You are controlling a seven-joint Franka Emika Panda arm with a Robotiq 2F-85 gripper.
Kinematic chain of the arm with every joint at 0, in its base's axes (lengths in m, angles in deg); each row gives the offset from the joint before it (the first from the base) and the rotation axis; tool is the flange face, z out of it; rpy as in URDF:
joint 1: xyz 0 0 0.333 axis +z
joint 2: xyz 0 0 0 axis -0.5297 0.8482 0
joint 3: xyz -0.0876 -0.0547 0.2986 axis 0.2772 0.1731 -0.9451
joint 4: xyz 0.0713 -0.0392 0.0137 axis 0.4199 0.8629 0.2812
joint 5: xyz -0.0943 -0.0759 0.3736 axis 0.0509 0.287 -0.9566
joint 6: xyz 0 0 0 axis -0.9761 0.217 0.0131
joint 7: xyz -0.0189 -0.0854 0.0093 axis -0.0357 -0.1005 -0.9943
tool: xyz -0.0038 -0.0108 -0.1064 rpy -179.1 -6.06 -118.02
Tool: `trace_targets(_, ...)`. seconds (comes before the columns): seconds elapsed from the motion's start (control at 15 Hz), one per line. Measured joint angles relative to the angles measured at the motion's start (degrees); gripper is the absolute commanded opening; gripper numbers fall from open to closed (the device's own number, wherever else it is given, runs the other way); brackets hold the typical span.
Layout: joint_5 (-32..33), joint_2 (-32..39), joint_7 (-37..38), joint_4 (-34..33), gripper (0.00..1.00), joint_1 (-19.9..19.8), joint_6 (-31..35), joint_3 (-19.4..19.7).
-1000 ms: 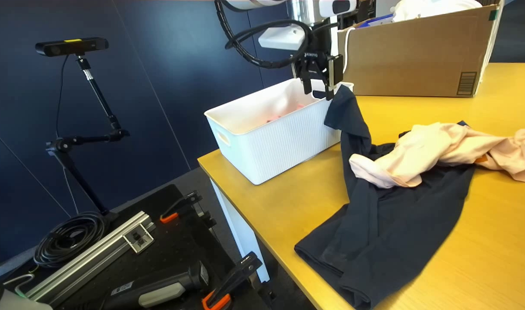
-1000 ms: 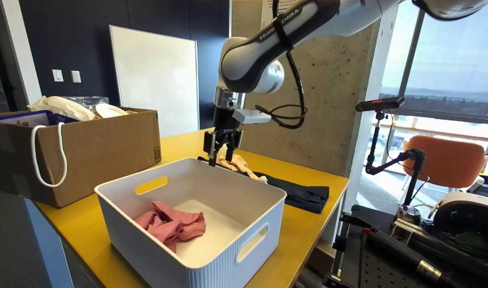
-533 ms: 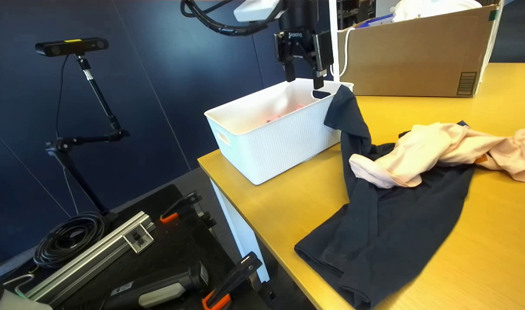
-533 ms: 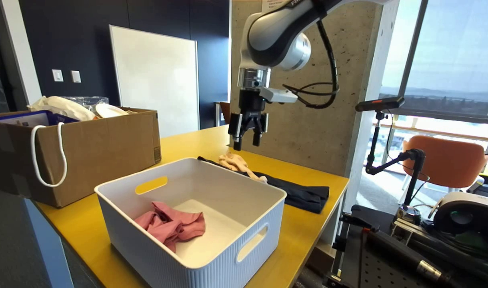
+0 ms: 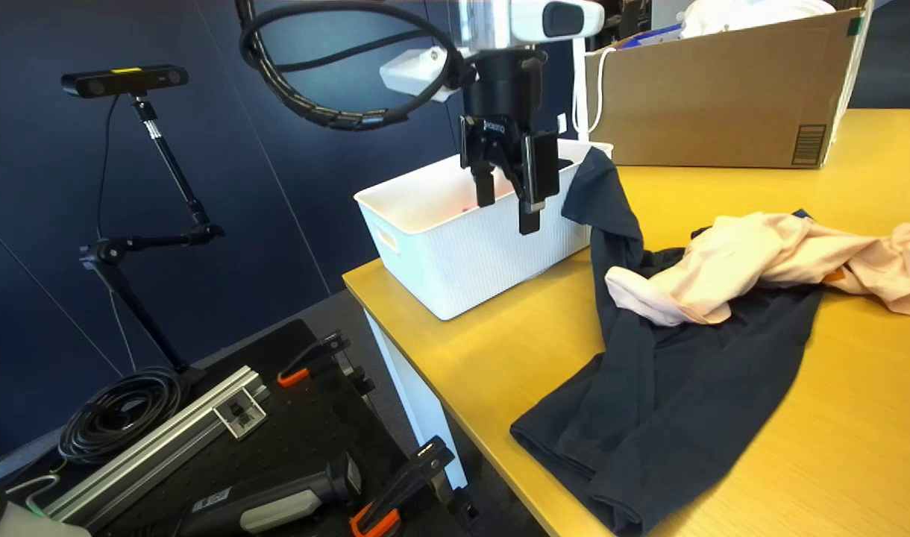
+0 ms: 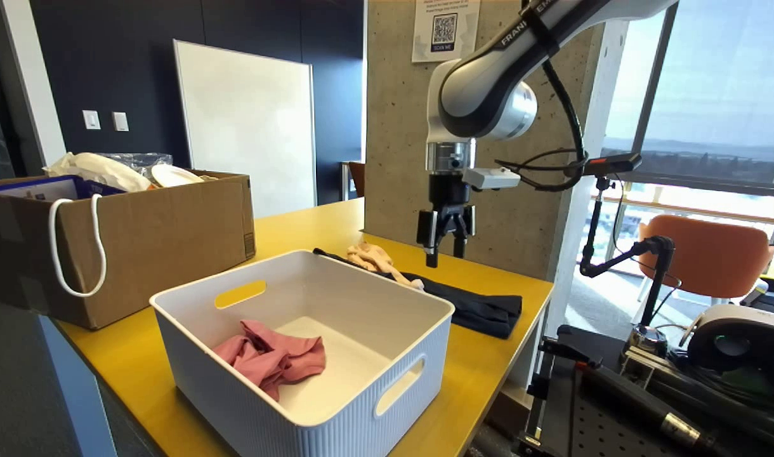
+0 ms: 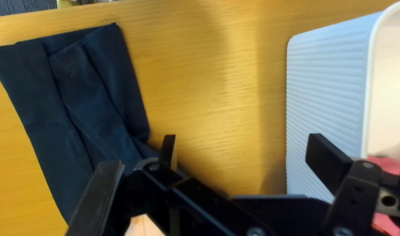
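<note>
My gripper (image 5: 507,209) stands open with nothing between its fingers. It hangs above the table, pointing down, beside the white ribbed bin (image 5: 485,261). In the wrist view the gripper (image 7: 242,147) has one finger over the bin's wall (image 7: 324,82) and the other near the navy cloth (image 7: 72,108). That navy cloth (image 5: 671,403) lies spread on the table, one end raised against the bin. Across it rests a twisted peach cloth (image 5: 746,253). Inside the bin, a crumpled pink cloth (image 6: 276,358) shows in an exterior view. There the gripper (image 6: 445,254) is seen above the navy cloth (image 6: 482,311).
A cardboard box (image 5: 723,97) filled with bags stands on the yellow table (image 5: 529,343) behind the bin. A concrete pillar (image 6: 520,222) rises beside the table. Past the table's edge is a black cart with a camera stand (image 5: 160,156) and clamps.
My gripper has left the bin's edge near the box, risen, then come down again along the bin's side toward the table's front. The cloths and the bin have not moved.
</note>
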Motion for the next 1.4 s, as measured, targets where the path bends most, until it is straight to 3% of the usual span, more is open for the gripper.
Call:
trace_targets(0.27,-1.88,-0.04,-0.46,3.72,1.00,-0.40,2.76,-0.16)
trace_targets(0.67,-1.21,0.31,0.20,3.92,1.00,-0.31,3.01,-0.02)
trace_targets(1.07,15.70,1.40,10.21,1.96,1.00,0.33,3.38,4.37)
trace_targets(1.4,24.80,8.80,17.28,-2.52,1.00,2.22,11.09,6.46)
